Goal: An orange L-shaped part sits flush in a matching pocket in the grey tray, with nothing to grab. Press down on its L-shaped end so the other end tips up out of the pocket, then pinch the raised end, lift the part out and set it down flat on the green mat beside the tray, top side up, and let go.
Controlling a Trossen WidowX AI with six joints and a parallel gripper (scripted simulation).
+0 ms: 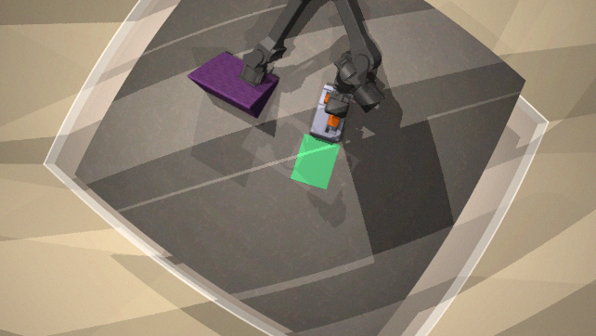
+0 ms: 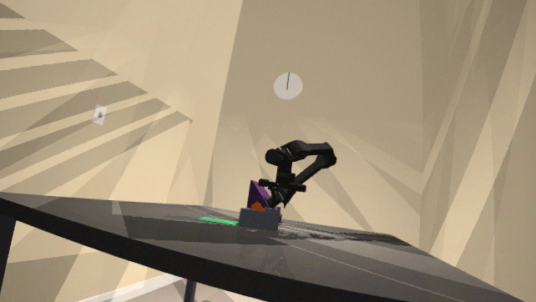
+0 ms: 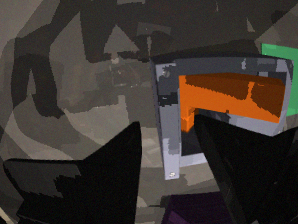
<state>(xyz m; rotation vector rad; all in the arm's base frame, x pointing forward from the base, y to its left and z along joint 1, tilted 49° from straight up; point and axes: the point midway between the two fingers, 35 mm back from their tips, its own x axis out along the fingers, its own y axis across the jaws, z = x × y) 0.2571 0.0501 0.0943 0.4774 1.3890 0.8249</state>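
The orange L-shaped part (image 1: 333,121) (image 2: 257,206) (image 3: 232,97) is in the grey tray (image 1: 317,128) (image 2: 259,219) (image 3: 171,150), tilted, its straight end raised toward the green mat (image 1: 316,162) (image 2: 217,220) (image 3: 280,51). Its long axis runs roughly along the tray's length – foot at the end away from the mat. The fingers (image 1: 337,108) (image 2: 285,203) stand partly open, holding nothing (contact with the foot: cannot tell).

So the tray (image 1: 319,126) (image 2: 260,219) (image 3: 171,127) is the landmark: the L-shaped part (image 1: 333,121) (image 2: 257,206) (image 3: 232,97) is partly contained in its pocket, one end raised. The mat (image 1: 316,162) (image 2: 218,220) (image 3: 280,52) is placed just beside one short side of it. The wedge-shaped block (image 1: 232,81) (image 2: 256,193) (image 3: 192,210) is set apart from it, beyond a long side.
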